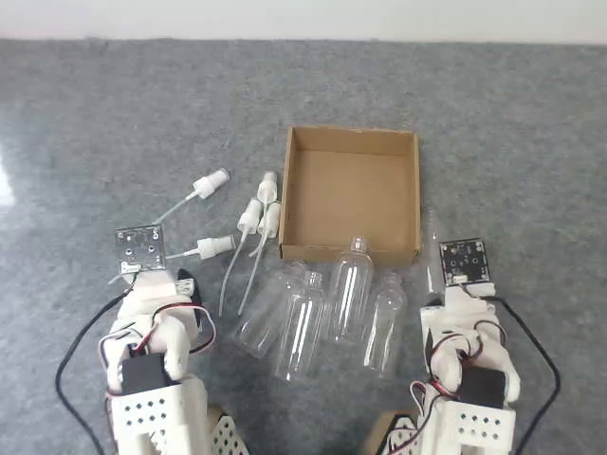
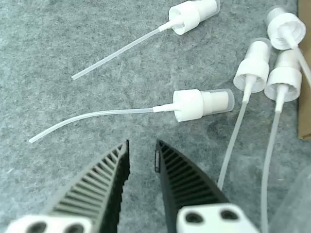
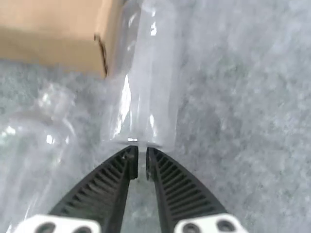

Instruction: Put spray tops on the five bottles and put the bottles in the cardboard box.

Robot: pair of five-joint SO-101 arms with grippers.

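Several clear bottles without tops lie on the grey carpet in front of the cardboard box (image 1: 351,194); one bottle (image 1: 349,284) rests its neck against the box wall, another bottle (image 1: 433,248) lies along the box's right side. Several white spray tops with long tubes lie left of the box, among them one (image 1: 216,246) nearest the left arm. My left gripper (image 2: 142,146) is narrowly open and empty, just short of that spray top (image 2: 201,103). My right gripper (image 3: 141,153) is shut and holds nothing, its tips at the base of the right-side bottle (image 3: 143,82).
Both arm bases stand at the near edge, the left arm (image 1: 152,332) and the right arm (image 1: 469,341). Open carpet stretches to the far left, the far right and behind the box. A box corner (image 3: 99,46) lies beside the right-side bottle.
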